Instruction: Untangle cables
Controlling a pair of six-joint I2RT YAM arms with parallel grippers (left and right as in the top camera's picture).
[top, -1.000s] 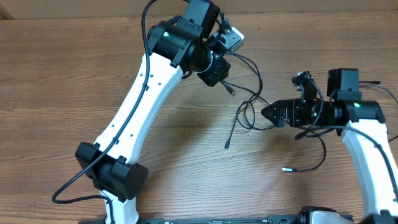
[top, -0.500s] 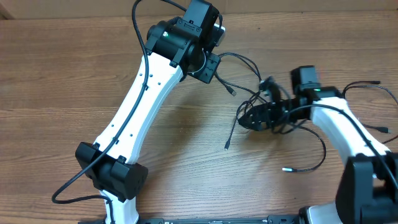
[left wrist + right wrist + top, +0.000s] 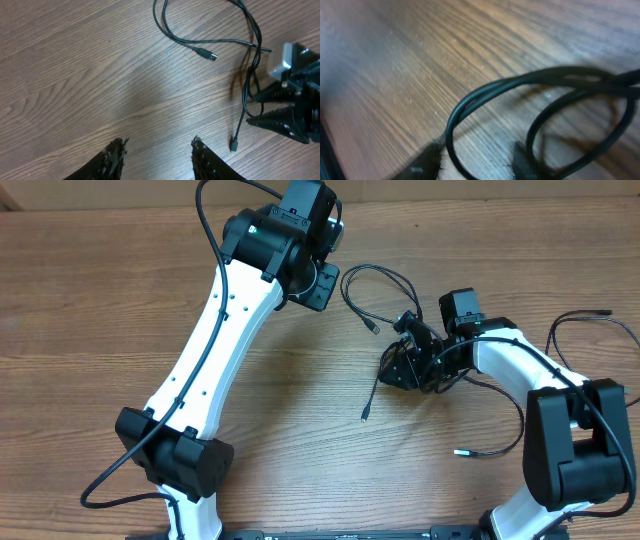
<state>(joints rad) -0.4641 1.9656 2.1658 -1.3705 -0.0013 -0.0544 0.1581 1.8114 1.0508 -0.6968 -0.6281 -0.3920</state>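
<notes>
Several thin black cables (image 3: 392,281) lie tangled right of the table's middle, with loose plug ends (image 3: 365,416) trailing off. My right gripper (image 3: 390,373) sits low at the tangle's left side. In the right wrist view its jaws stand apart, and a cable loop (image 3: 462,107) runs through the gap beside the left finger (image 3: 427,160). A second loop (image 3: 580,100) crosses the right finger. My left gripper (image 3: 320,283) hovers up and to the left, away from the tangle. It (image 3: 157,145) is open, with only bare wood between its fingers. The left wrist view shows cables (image 3: 250,45) at the upper right.
A silver-tipped cable end (image 3: 460,451) lies near the front right, and another cable (image 3: 585,315) curls at the far right edge. The left wrist view shows one plug (image 3: 212,56) and a lower plug (image 3: 234,146) on the wooden table (image 3: 90,330).
My right gripper has swung left and down into the tangle, and its jaws have narrowed around a loop. My left gripper has drawn back to the left, away from the cables.
</notes>
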